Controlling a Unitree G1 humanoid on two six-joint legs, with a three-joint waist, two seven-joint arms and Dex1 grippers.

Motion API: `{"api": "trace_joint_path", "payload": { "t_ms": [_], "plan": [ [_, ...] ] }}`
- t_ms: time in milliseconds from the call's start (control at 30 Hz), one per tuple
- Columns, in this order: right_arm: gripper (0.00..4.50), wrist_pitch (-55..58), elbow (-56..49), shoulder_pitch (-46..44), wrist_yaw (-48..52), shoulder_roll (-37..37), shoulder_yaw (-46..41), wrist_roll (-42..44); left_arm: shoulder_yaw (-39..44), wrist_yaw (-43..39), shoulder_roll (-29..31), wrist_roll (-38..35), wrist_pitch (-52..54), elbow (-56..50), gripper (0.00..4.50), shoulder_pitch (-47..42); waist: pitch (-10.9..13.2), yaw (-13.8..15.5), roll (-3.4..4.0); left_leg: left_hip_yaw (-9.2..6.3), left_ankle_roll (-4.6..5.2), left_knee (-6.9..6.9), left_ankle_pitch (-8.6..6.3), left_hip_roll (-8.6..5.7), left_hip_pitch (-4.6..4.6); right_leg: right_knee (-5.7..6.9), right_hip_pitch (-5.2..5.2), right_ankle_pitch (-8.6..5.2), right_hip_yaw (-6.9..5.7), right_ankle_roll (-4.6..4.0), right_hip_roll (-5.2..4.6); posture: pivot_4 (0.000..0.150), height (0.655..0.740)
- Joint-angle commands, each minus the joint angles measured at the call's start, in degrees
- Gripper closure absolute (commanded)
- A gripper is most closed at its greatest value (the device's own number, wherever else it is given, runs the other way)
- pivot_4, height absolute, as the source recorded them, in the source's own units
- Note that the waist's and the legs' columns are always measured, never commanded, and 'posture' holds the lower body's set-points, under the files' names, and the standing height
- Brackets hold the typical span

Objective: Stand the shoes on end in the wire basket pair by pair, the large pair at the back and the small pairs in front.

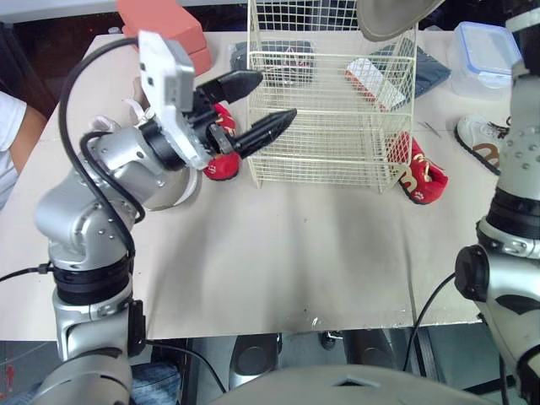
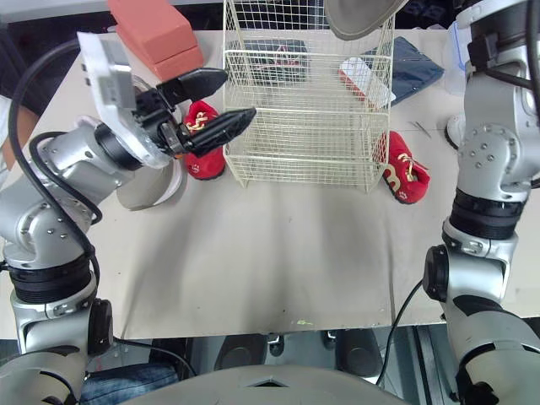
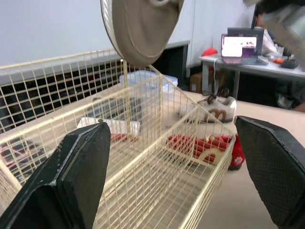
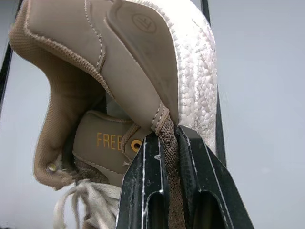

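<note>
Now, from the head: wire basket (image 1: pixel 325 126) standing on the table (image 1: pixel 278 261), with a big tan shoe (image 1: pixel 390 17) hanging over its back right corner. Small red shoe (image 1: pixel 221 165) just beside its left wall, second red shoe (image 1: pixel 419 175) just beside its right wall. White shoe (image 1: pixel 479 142) and a plastic box (image 1: pixel 485 55) with its lid on, further right. Left gripper (image 1: pixel 274 96) spread wide by the left wall, holding nothing. From the left wrist: basket wires between both fingers. From the right wrist: right gripper (image 4: pixel 167 138) pinched tight on a strap of the big tan shoe.

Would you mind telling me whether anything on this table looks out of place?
Nothing looks damaged, but one red shoe lies left of the wire basket and the other red shoe right of it. The tan shoe dangles by the side of its upper from the right gripper above the basket.
</note>
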Motion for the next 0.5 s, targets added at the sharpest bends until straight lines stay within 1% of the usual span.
{"api": "trace_joint_path", "payload": {
  "t_ms": [33,133,300,500],
  "plan": [
    [4.50,-7.94,5.33,-3.32,5.39,0.15,-0.79,-2.69,3.74,1.66,1.72,-5.03,2.30,-2.31,0.01,-1.21,0.01,0.01,0.01,0.00,0.00,0.00,0.00,0.01,0.00,0.00,0.00,0.00,0.00,0.00,-0.01,0.150,0.6860],
    [4.50,-12.34,11.46,-5.05,8.80,1.16,-0.68,-4.18,5.45,3.10,3.21,-7.79,3.89,-2.91,0.01,-1.14,0.02,-0.05,0.02,0.00,-0.01,0.00,0.01,0.01,-0.01,0.01,-0.02,0.00,0.00,-0.01,-0.02,0.150,0.6860],
    [4.50,-16.84,18.94,-7.94,11.08,3.79,-0.04,-6.65,7.02,5.72,5.32,-9.33,4.54,-4.27,0.01,-0.90,0.04,-0.06,0.05,0.03,-0.02,0.00,0.01,0.02,-0.01,0.04,-0.05,0.01,0.02,-0.01,-0.02,0.150,0.6860],
    [4.50,-19.01,24.46,-7.53,12.03,3.93,1.12,-10.54,8.38,7.80,7.72,-6.00,2.55,-5.15,0.01,0.26,0.04,0.08,0.05,0.02,-0.02,0.01,0.01,0.00,-0.03,0.04,-0.04,0.01,0.00,-0.02,-0.06,0.150,0.6860]
  ]
}}
